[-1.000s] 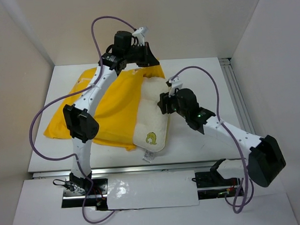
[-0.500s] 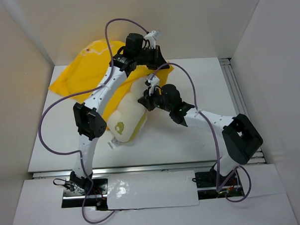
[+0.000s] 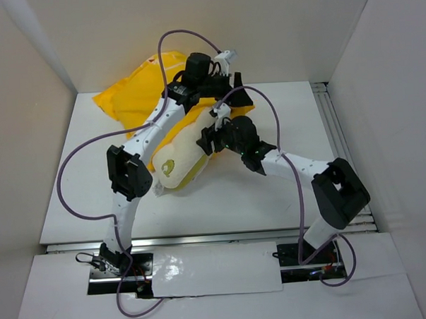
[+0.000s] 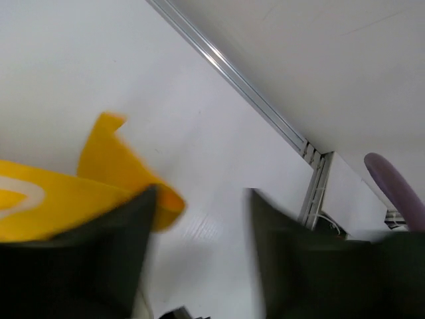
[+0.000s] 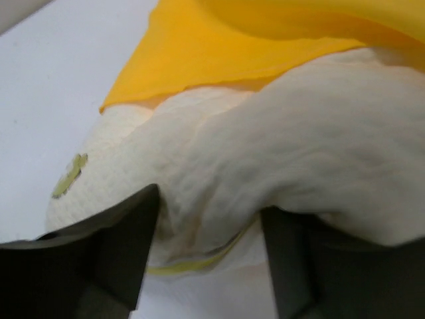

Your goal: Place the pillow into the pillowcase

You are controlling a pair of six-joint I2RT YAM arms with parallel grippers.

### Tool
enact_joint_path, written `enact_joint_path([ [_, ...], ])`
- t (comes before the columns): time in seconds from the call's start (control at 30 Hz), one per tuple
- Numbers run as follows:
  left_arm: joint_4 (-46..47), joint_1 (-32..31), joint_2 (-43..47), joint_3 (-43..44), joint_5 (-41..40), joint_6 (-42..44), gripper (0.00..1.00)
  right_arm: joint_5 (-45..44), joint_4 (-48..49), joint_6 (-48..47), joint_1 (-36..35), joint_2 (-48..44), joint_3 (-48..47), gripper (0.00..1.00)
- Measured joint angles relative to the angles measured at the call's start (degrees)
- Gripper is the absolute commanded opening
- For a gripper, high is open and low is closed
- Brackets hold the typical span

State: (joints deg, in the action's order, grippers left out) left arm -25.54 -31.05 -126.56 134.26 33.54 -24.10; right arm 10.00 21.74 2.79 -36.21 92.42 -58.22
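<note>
Currently the left arm (image 3: 138, 145) rises from its base at the near-left edge of the bench (image 3: 222, 201), bends at the elbow and reaches far toward the back wall, with the wrist held high. The left tool (image 3: 236, 95) hangs beyond the far end of the pillow (image 3: 181, 154). In the wrist view the left tool (image 4: 202, 199) stands moderately wide, and bare bench (image 4: 99, 66) shows through the gap. A corner of the pillowcase (image 4: 73, 199) lies at one finger (image 4: 80, 266), with only its tip reaching past that finger.

The right arm (image 3: 298, 166) folds sharply at its elbow near the right side of the bench. Its forearm runs left and away, and the right tool (image 3: 206, 135) meets the right flank of the pillow. In the wrist view the right tool (image 5: 209, 206) has its jaws apart, with a bulging fold of the pillow (image 5: 265, 133) filling the gap. Whether the jaws press on that fold cannot be told.

The pillow lies at mid-bench, slanted, its near end toward the left arm. It is cream-white, plump and creased where the right tool meets it. A small yellow emblem (image 3: 165, 166) shows on the bare near end, and a white tag (image 3: 157, 191) projects from the near edge.

The pillowcase (image 3: 132, 96) is bright yellow. Most of it is bunched and raised at the far left, against the back wall. One layer drapes over the far end of the pillow, as the right wrist view shows (image 5: 219, 53), and a thin yellow edge shows beneath the pillow.
</note>
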Motion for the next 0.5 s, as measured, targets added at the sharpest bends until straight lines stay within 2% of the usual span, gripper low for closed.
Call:
enact_joint_path([
  [0.03, 0.6, 0.0, 0.2, -0.7, 0.5, -0.1, 0.99, -0.6, -0.3, -0.4, 0.0, -0.8, 1.2, 0.81],
  [0.1, 2.1, -0.3, 1.2, -3.6, 0.8, -0.5, 0.99, -1.9, -2.3, -0.7, 0.1, -3.2, 3.6, 1.00],
  [0.37, 8.6, -1.0, 9.6, -20.7, -6.3, -2.1, 0.99, -1.3, -16.8, -6.1, -0.2, -7.7, 5.4, 1.00],
  [0.5, 12.6, 2.6, 20.4, -35.4, -13.8, -5.3, 0.99, -1.4, -23.2, -9.5, -1.5, -10.3, 5.4, 1.00],
])
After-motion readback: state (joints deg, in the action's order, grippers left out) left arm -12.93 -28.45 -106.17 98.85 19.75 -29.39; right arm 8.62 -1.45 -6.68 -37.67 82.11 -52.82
